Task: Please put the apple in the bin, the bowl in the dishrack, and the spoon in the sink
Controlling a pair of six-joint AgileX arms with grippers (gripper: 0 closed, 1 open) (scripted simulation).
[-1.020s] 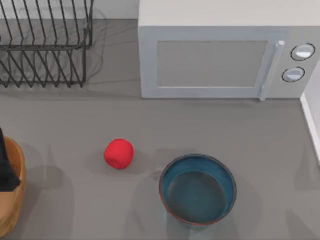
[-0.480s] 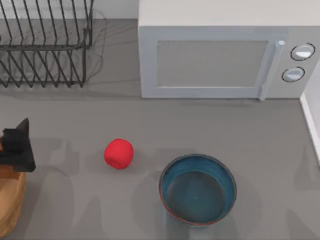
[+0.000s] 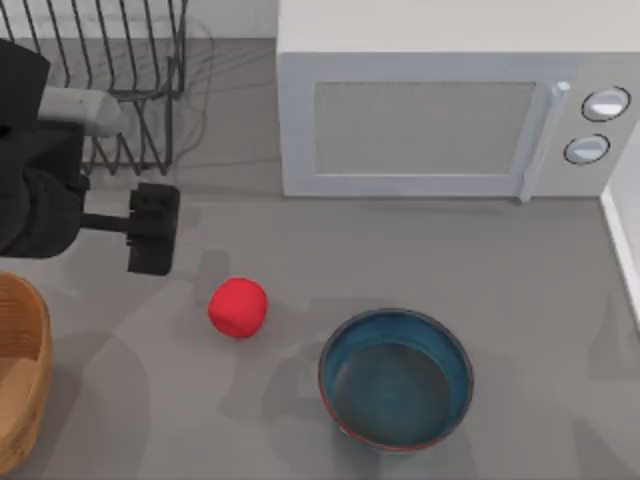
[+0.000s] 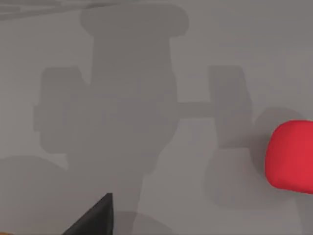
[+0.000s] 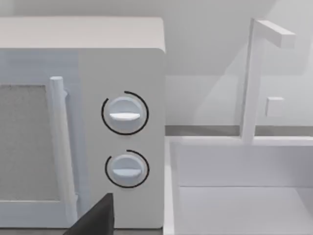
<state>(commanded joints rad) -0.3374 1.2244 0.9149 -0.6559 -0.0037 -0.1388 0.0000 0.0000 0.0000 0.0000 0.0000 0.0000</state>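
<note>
The red apple [image 3: 238,307] lies on the grey counter left of centre, and also shows in the left wrist view [image 4: 292,155]. To its right stands the blue bowl [image 3: 396,380], upright and empty. The orange-tan bin [image 3: 18,372] sits at the left edge. My left gripper [image 3: 75,218] hovers open above the counter, between the black wire dishrack [image 3: 120,80] and the bin. One of its fingers [image 3: 153,228] is up and left of the apple, apart from it. The white sink [image 5: 234,193] shows in the right wrist view. The spoon is out of view.
A white microwave [image 3: 430,120] fills the back middle and right, with its knobs [image 5: 124,115] close in the right wrist view. A white faucet [image 5: 252,78] rises behind the sink. The sink's edge [image 3: 625,240] borders the counter on the right. My right gripper [image 5: 93,218] faces the microwave.
My left arm has come in from the left edge over the bin and swung up and to the right, nearer the apple. The apple and the bowl have not moved.
</note>
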